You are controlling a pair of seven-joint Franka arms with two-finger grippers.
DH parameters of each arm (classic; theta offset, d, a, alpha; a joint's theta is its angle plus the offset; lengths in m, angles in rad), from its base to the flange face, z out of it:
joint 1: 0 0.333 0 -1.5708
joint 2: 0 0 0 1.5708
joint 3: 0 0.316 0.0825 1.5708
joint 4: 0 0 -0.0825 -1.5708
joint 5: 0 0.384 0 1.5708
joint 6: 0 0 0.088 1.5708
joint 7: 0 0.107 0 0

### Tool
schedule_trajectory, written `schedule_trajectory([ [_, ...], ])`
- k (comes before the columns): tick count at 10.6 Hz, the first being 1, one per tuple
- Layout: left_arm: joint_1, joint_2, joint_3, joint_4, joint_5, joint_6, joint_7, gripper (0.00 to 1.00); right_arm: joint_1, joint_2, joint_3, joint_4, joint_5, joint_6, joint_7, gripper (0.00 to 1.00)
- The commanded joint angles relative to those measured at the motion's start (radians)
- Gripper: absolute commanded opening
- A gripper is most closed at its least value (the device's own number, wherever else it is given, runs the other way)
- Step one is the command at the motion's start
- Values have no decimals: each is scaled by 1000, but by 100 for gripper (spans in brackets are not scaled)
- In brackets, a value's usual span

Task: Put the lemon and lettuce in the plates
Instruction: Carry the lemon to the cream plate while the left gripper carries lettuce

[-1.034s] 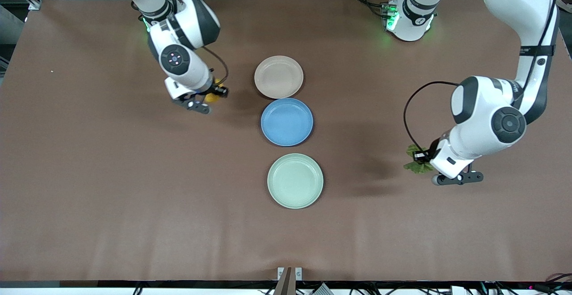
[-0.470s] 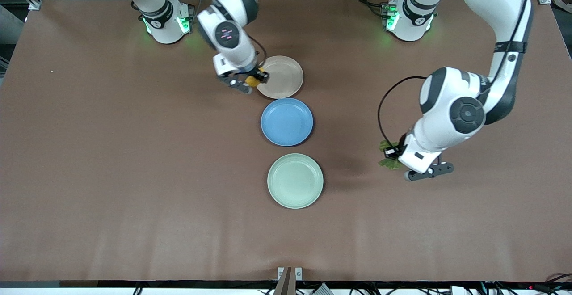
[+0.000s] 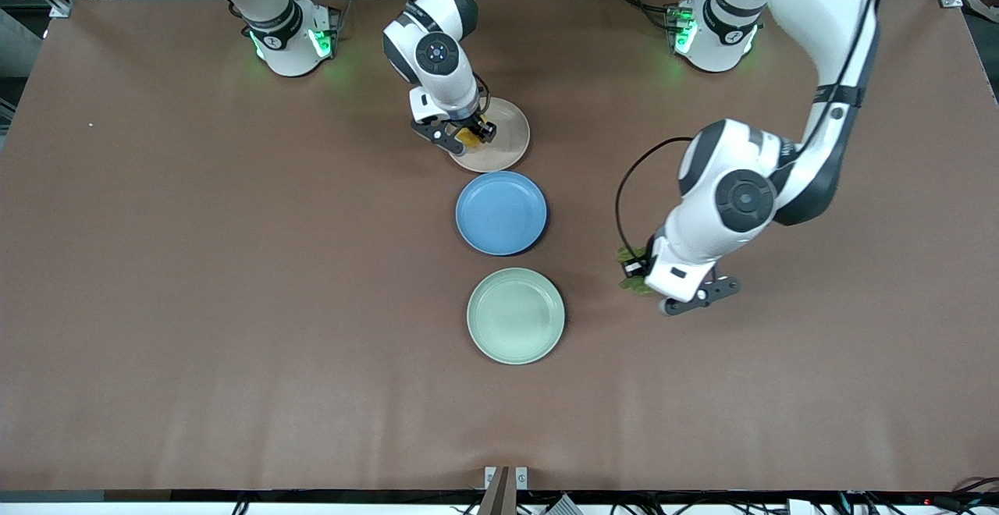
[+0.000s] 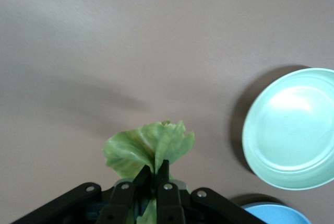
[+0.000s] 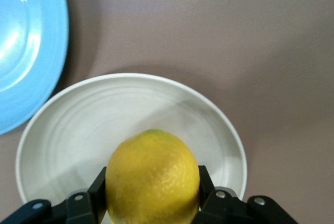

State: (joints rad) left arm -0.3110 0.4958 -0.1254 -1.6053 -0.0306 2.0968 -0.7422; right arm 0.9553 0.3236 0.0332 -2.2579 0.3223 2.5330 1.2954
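Observation:
My right gripper is shut on the yellow lemon and hangs over the beige-pink plate, above the part toward the right arm's end. My left gripper is shut on the crinkled green lettuce, up over bare table toward the left arm's end from the mint green plate. The leaf fans out past the fingertips.
A blue plate lies between the two pale plates in a row down the middle of the brown table. A small bracket sits at the table's front edge.
The right arm carried the lemon from beside the beige-pink plate to over it. The left arm carried the lettuce toward the mint green plate.

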Motion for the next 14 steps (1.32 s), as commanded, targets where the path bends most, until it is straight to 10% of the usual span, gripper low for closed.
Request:
schedule_trajectory([
  [1, -81, 107, 15, 128, -23, -24, -141, 0, 29, 70, -7, 90, 21, -17, 132, 33],
  [3, -126, 162, 15, 192, -23, -21, -227, 0, 34, 75, -9, 98, 17, -20, 156, 100],
  [14, -178, 351, 1, 337, -41, 204, -342, 0, -118, -24, -212, 116, -158, -296, -164, 100],
])
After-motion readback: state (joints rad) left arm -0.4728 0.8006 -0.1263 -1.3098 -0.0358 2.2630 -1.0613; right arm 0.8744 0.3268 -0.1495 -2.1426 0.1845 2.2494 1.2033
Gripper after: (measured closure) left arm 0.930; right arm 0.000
